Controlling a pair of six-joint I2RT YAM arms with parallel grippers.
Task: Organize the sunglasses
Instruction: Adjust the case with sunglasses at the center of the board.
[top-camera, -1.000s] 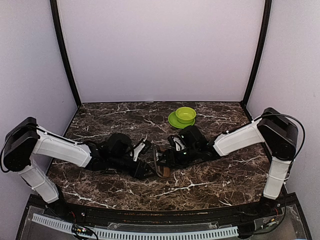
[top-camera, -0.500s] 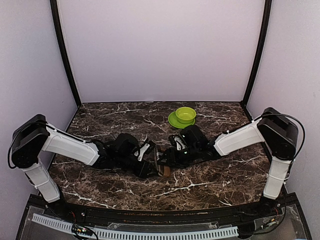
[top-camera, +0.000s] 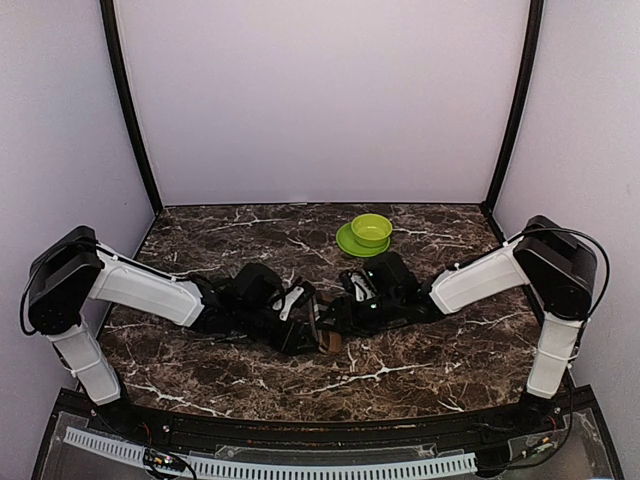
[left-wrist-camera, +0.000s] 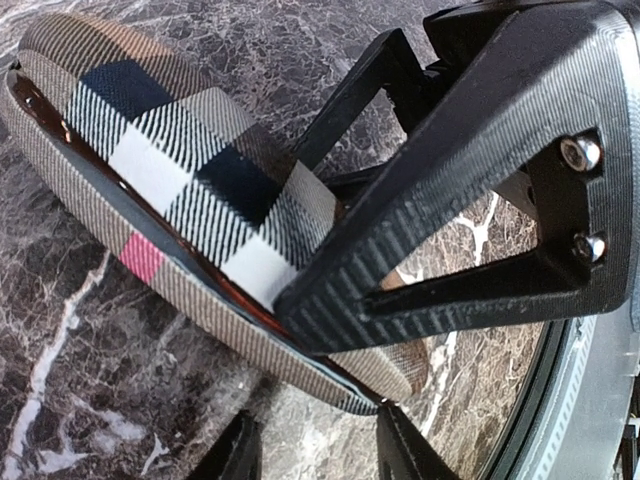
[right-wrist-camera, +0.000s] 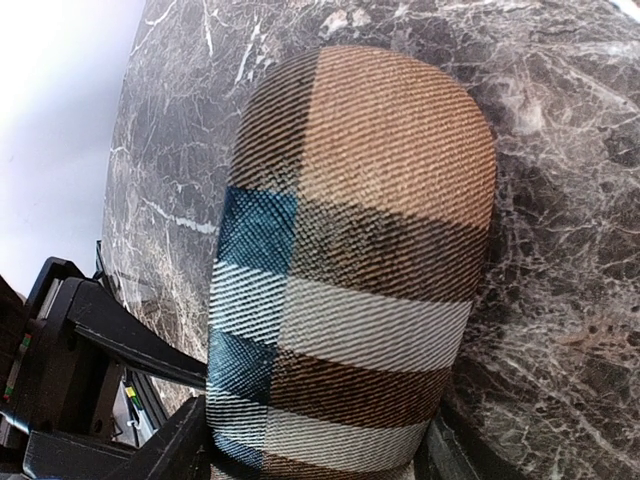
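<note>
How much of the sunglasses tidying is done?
Done: the plaid glasses case is nearly closed, with only a thin gap showing. In hand: the right pincer grips the case while the left pincer sits at its end. Still to do: shutting that gap. Whether the sunglasses are inside, I cannot see.

A lab test booth: plain lilac walls, black corner posts, marble-patterned tabletop.
</note>
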